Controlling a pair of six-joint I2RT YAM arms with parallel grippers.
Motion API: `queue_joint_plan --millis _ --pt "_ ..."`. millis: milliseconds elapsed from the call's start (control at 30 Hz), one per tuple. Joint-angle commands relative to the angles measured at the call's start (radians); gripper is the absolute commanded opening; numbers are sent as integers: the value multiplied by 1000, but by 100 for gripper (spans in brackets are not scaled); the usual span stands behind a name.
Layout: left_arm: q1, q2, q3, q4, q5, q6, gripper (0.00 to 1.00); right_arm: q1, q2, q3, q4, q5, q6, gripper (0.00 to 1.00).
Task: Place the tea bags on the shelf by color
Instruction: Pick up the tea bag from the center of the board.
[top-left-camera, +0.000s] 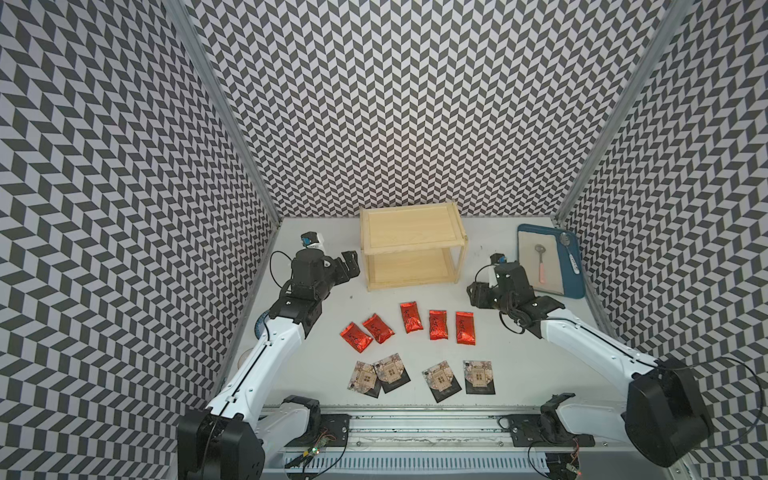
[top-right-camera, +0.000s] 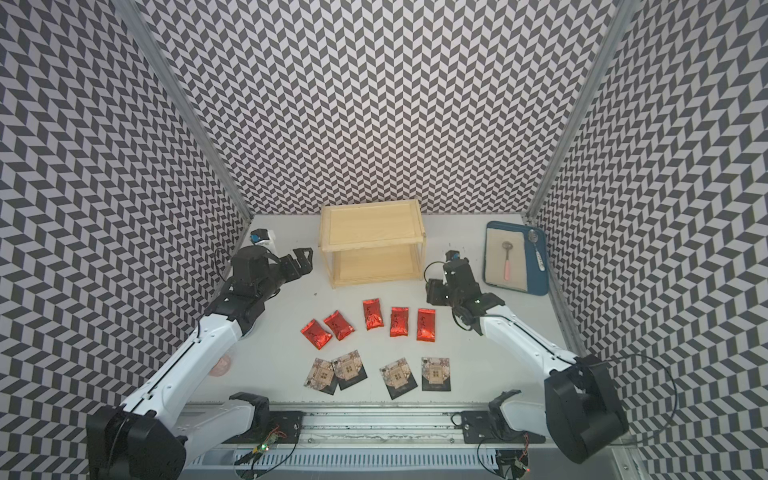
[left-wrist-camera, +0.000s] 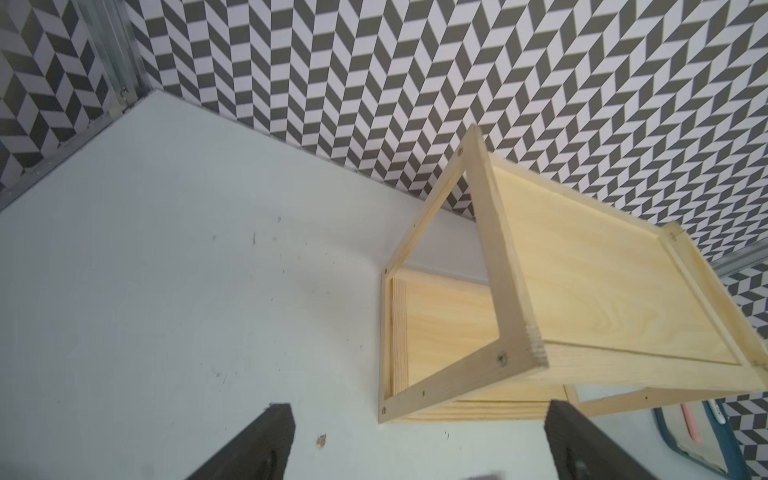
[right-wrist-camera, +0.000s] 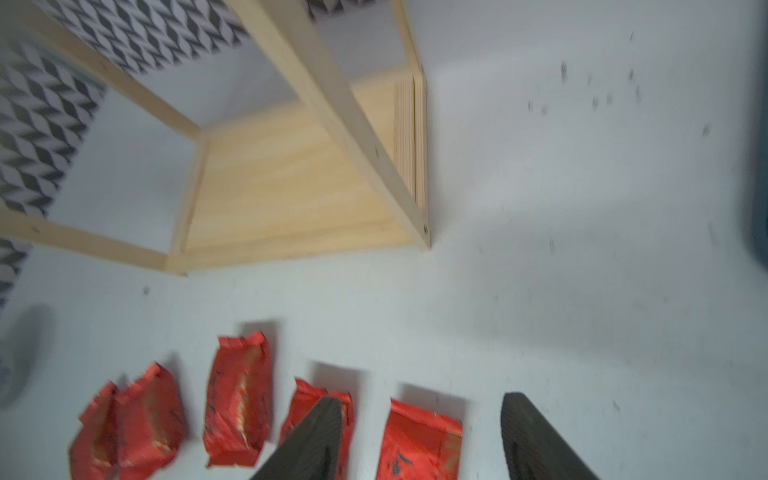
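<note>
Red foil tea bags (top-left-camera: 411, 317) lie mid-worktop, shelf (top-left-camera: 409, 226) bare. Rightmost sachet (top-left-camera: 465, 328), long axis front-to-back, sits just frontward of the right end effector (top-left-camera: 478, 294), which gapes empty; left end effector (top-left-camera: 351, 262), also released, is farther.

Red sachets (top-left-camera: 465, 328): dark brush-style script runs across the foil of all five, too small and blurred to read.
Black packets (top-left-camera: 478, 376): tiny pale lettering beside the beige window print, not legible.
White spoon handle (top-left-camera: 573, 261): dark marks, unreadable.
</note>
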Motion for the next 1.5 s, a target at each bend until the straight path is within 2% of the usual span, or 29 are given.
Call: queue_joint_plan --millis 0,200,567,833,967,1233,1467 --pt "-4 -26 -9 -34 9 13 100 21 2 -48 38 -33 21 69" --pt "-5 0 -10 -34 59 14 100 57 46 -80 51 -48 24 79" --pt "-4 74 22 -114 16 2 100 130 106 -83 -20 33 104 80" --pt "-4 82 24 -120 23 4 100 182 158 -74 -1 52 143 80" --pt "-4 78 17 -116 28 8 100 195 187 -68 1 72 149 79" --pt "-4 80 16 -118 23 7 100 203 199 -63 -8 114 162 65" --pt "-4 83 15 -119 21 -1 100 204 176 -53 -24 141 165 61"
